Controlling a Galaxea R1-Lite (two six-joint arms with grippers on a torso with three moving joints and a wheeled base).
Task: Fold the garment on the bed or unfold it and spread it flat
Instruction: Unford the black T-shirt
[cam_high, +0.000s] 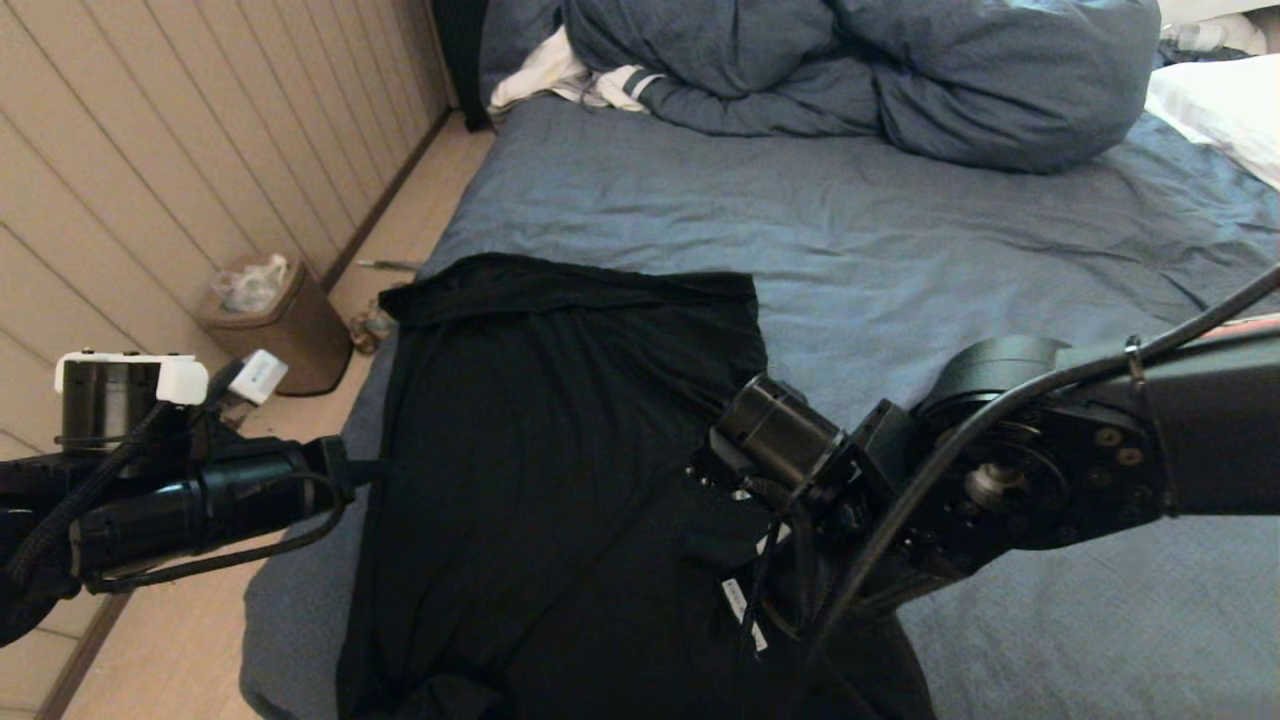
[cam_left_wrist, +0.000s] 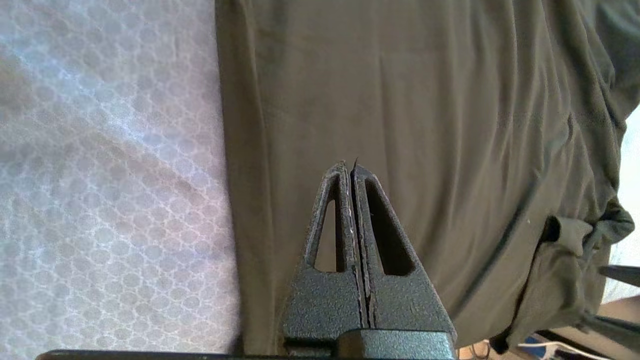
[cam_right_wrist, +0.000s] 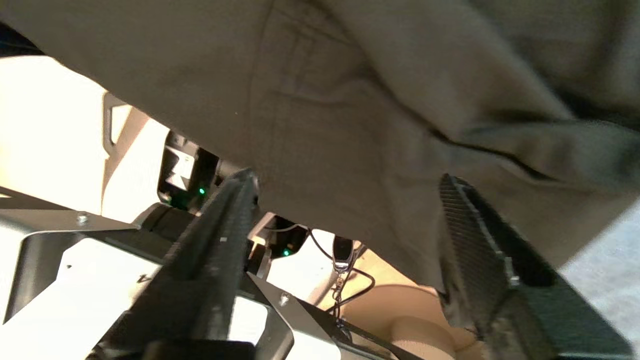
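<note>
Two grippers | garment (cam_high: 560, 450) lies on bed (cam_high: 900, 230), near edge | left gripper (cam_left_wrist: 350, 170) closed, empty, over left side | right gripper (cam_right_wrist: 345, 195) spread wide around near hem, nothing held | hem should be pinched squarely before lifting

Right wrist view: the right gripper (cam_right_wrist: 345, 200) with its two dark fingers (cam_right_wrist: 220, 240) spread wide apart, a hanging fold of the garment (cam_right_wrist: 350, 110) lying between and above them. The cloth's creased lower edge drapes against the textured inner face of one finger, while the other finger's tip meets the cloth's edge. Beyond the fabric appear pale metal brackets (cam_right_wrist: 45, 240), small green indicator lights (cam_right_wrist: 201, 191) and a dangling black cable (cam_right_wrist: 345, 280).
</note>
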